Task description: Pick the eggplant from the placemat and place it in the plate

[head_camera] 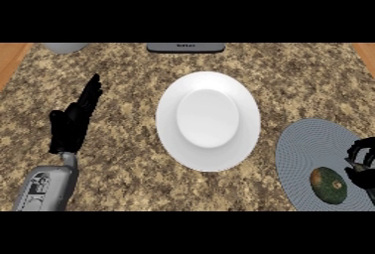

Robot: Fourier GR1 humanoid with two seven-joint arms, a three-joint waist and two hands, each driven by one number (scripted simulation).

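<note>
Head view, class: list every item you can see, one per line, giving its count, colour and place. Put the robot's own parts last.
Plate: one, white, centre of the counter, nothing on it.
Placemat: one, grey, round, at the right, cut by the edge.
Eggplant: one, greenish-brown, on the placemat's lower part.
Counter: one, speckled brown stone, under everything.
Grey rounded object: one, top left edge, mostly cut off.
Dark flat object: one, top centre edge.
Left hand: one, black on a grey forearm, open, resting at the left.
Right hand: one, black, curled, right edge beside the eggplant.
</note>
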